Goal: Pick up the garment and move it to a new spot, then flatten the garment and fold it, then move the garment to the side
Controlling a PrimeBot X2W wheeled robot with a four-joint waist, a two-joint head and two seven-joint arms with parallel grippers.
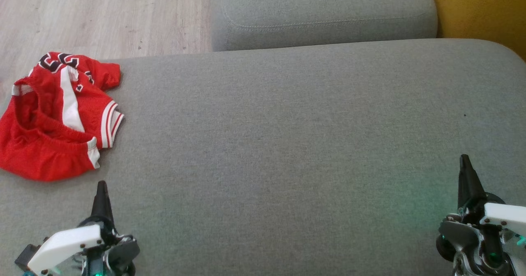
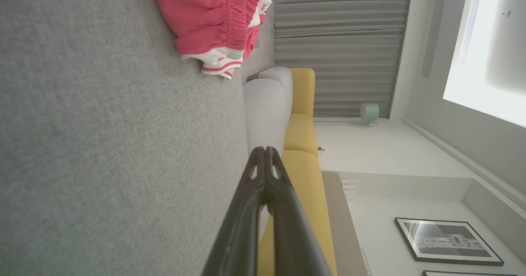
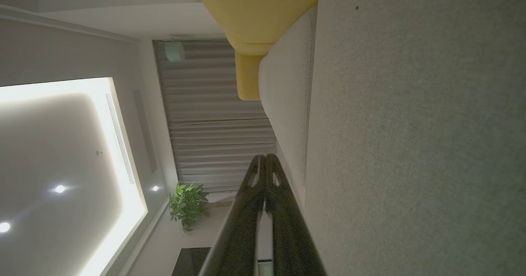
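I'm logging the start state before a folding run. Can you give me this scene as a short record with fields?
garment: red garment with white trim, crumpled
location: left end of the grey cushion
left gripper: shut, empty, just short of the garment, not touching it
right gripper: shut, empty, over the cushion's right side, far from the garment
task stage: garment not yet picked up
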